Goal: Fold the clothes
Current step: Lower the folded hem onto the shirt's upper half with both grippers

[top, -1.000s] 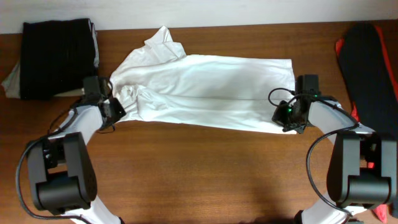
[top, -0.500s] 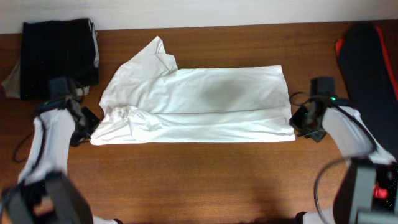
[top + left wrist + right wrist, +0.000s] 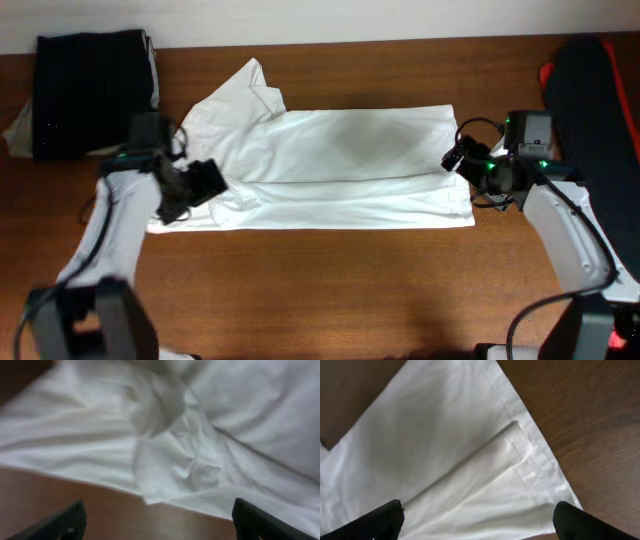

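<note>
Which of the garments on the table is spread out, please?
The white garment in the middle is spread out; the black one at top left sits folded.

The counter was of dark brown wood with a fine grain that ran from side to side, it filled nearly the whole overhead view, and along its far edge ran a narrow strip of pale wall, all under soft, even light.

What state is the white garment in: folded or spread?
Partly folded: the white garment has its near strip doubled over, hems overlapping.
</note>
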Controlling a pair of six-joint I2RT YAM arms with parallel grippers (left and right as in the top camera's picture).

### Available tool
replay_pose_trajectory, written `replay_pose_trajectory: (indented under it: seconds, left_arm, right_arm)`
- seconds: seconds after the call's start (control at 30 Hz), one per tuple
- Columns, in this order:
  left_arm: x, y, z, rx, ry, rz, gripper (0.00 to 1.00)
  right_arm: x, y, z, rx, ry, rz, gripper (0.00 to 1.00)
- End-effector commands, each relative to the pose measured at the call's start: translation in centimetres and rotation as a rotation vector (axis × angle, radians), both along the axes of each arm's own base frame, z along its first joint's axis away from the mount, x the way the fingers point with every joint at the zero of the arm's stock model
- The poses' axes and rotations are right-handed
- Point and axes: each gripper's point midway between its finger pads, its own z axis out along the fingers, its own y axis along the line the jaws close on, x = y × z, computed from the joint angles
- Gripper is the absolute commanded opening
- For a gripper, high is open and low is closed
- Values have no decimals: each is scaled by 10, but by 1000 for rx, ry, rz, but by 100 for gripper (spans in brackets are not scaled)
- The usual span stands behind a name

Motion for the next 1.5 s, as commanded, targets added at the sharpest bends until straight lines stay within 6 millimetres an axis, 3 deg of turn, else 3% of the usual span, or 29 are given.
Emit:
replay_pose_trajectory:
  seconds: [0.0,0.13,0.27,0.37,0.43,0.57,0.63,0.73,0.8,1.17,1.37,1.43,1.47]
  left_arm:
    - [6,-12,-35,-21,61,-39,92]
    - [15,-12,-53,-21,64,-39,71]
    - [18,-12,-55,-20,57,-39,63]
    - [18,-11,-55,-18,58,-39,60]
    - [16,-11,-59,-19,72,-39,52]
    - [7,-12,-70,-21,128,-39,47]
    - [5,-11,-73,-20,138,-43,37]
    - [9,-10,-72,-12,124,-41,10]
    - [13,-10,-70,-12,111,-41,6]
    - [50,-9,-54,-6,-23,-42,7]
    - [73,-10,-47,-1,-124,-45,7]
    - [83,-10,-44,1,-164,-45,9]
    - [90,-9,-41,2,-196,-45,19]
  right_arm:
    - [2,5,-15,21,43,11,99]
    - [2,5,-32,26,87,10,99]
    - [3,4,-37,24,97,9,98]
    - [-1,7,-42,26,113,14,88]
    - [-6,12,-48,26,126,27,88]
    - [-4,17,-48,24,114,40,88]
    - [-4,17,-48,24,114,40,88]
    - [-4,16,-48,23,112,40,88]
    - [-4,13,-49,7,114,33,88]
    - [-5,10,-52,-10,123,25,88]
    - [-6,10,-73,-5,174,25,88]
    - [-5,10,-75,-6,173,26,88]
    - [-4,10,-75,-6,171,26,88]
